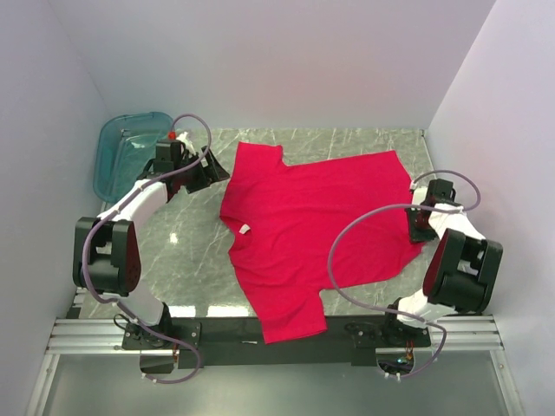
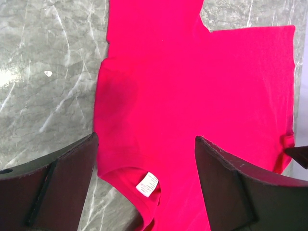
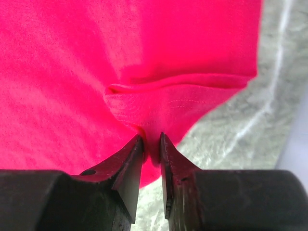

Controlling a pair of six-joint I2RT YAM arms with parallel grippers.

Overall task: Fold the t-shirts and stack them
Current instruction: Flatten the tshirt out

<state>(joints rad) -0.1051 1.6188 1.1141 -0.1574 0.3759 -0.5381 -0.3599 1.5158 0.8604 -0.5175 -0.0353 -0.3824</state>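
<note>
The shirt lies flat in the middle of the bench. Its long axis runs from the left edge to the right edge, with the collar and label to the left and the hem to the right. The right gripper pinches a fold of the hem. The left gripper is spread wide and holds nothing, near the far sleeve. From the right fingers the cloth lies leftward, so the fold probably goes that way.
</note>
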